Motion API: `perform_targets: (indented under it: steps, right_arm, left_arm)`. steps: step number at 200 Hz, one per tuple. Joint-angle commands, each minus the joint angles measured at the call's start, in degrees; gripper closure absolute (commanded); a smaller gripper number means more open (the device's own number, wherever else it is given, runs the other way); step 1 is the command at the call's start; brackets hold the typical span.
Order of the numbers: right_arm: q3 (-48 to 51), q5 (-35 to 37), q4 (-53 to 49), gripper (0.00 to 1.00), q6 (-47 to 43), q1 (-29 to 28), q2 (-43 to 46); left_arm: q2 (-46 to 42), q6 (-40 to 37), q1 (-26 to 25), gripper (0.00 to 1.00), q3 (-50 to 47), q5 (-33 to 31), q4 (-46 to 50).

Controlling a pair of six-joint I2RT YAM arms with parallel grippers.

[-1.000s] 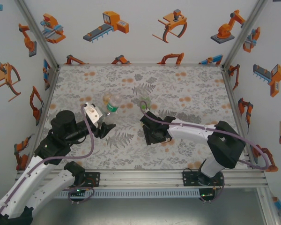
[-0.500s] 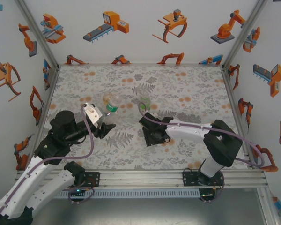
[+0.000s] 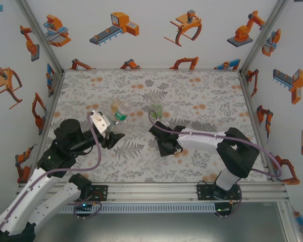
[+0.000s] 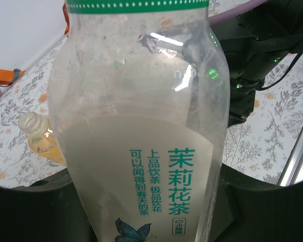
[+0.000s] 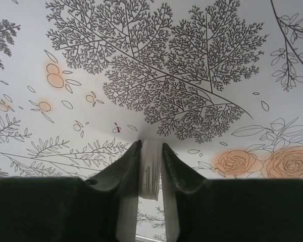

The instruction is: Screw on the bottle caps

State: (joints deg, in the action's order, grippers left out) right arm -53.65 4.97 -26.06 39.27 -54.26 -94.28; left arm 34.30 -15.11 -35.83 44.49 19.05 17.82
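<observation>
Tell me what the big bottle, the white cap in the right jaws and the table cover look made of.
Bottle: clear glossy plastic, probably; you see through it and light glints on its wall. White cap: matt white plastic, seemingly, with fine ribs along its edge. Table cover: smooth printed sheet, paper or vinyl, unclear; fern and rose pattern.

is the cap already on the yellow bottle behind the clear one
No, the yellow bottle has an open mouth with bare threads.
</observation>
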Motion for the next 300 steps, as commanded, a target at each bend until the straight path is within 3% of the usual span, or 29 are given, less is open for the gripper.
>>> perform_targets:
  steps: [1, 40, 91, 128, 176, 206, 300]
  right_arm:
    - [-0.5, -1.0, 1.2, 0.79, 1.1, -0.5, 0.0]
    - [3.7, -7.3, 10.4, 0.80, 3.5, 1.2, 2.0]
    - [14.7, -19.2, 28.4, 0.79, 10.0, 7.8, 4.2]
    - [21.9, -23.4, 36.5, 0.71, 13.3, 12.0, 4.4]
    - [19.9, -20.9, 28.5, 0.59, 10.0, 12.0, 4.1]
    - [15.1, -16.0, 17.8, 0.56, 5.8, 11.0, 3.4]
    - [-2.1, -0.7, -4.4, 0.47, -0.9, 1.5, -6.8]
  left_arm:
    - [-0.5, -1.1, 0.3, 0.93, -0.5, 0.3, -0.7]
    - [-0.4, -1.2, 0.4, 0.93, -0.7, 0.2, -0.8]
    - [-0.4, -1.3, 0.3, 0.93, -0.9, 0.0, -0.9]
    - [-0.6, -1.3, 0.4, 0.93, -1.0, -0.2, -1.0]
    - [-0.8, -1.3, 0.3, 0.92, -1.0, -0.3, -1.0]
    - [-1.0, -1.4, 0.3, 0.92, -1.1, -0.4, -1.0]
    - [-2.0, -1.5, 0.4, 0.91, -1.1, -0.5, -0.8]
